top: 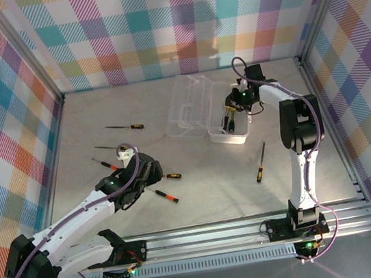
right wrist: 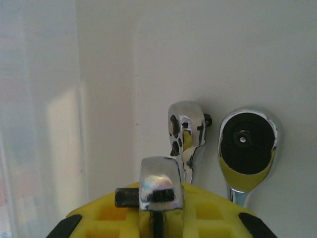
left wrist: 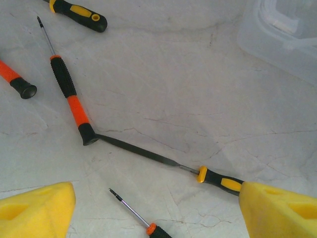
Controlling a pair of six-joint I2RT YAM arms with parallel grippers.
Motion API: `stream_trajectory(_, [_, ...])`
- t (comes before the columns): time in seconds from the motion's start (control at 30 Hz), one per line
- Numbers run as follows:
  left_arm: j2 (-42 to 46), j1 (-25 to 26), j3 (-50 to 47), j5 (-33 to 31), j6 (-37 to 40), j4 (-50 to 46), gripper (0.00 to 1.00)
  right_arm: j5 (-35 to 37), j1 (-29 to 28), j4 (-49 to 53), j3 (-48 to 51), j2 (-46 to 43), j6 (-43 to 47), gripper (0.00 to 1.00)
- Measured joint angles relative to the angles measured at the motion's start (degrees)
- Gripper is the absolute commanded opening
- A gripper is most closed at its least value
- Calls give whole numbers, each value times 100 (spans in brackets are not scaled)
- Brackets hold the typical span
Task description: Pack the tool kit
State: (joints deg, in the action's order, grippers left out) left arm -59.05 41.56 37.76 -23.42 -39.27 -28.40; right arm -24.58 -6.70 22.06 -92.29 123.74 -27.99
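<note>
1. Top external view: the clear box (top: 229, 133) is sitting open at the far centre-right of the table (top: 216, 207), its lid (top: 191, 103) lying back to the left.
2. Reaching down into that box is the right gripper (top: 232, 115); on the right wrist camera it is clenching a chrome tool (right wrist: 159, 183), a ratchet head (right wrist: 187, 130) lying just beyond.
3. Hovering over loose screwdrivers is the left gripper (top: 142, 176), jaws spread wide, grasping nothing.
4. Left wrist view: a black-orange screwdriver (left wrist: 69, 96) is lying with its butt meeting the tip of a yellow-accented file (left wrist: 220, 181).
5. Another screwdriver (top: 261, 163) is lying alone near the box.
</note>
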Motion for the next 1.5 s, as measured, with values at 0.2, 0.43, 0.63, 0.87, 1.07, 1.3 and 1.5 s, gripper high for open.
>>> stream_trajectory(0.2, [-15,0,11,48,2,-2,86,-101,15,39,-76,61,31,36])
stream_trajectory(0.43, [-24,0,61,175,4,0,86,-168,31,50,-79,66,42,38])
stream_trajectory(0.63, [-111,0,76,247,4,7,85,-173,24,9,63,-44,37,34])
stream_trajectory(0.87, [-118,0,232,286,20,-15,85,28,24,81,579,-1246,-7,33])
stream_trajectory(1.07, [-109,0,372,286,101,-7,84,831,9,-20,1305,-2986,-26,36])
stream_trajectory(1.3, [-33,0,330,575,120,343,83,2017,-4,50,3475,-4540,-376,47])
stream_trajectory(1.5, [68,0,-282,1239,131,1674,82,2487,-68,647,4999,-5464,-568,48])
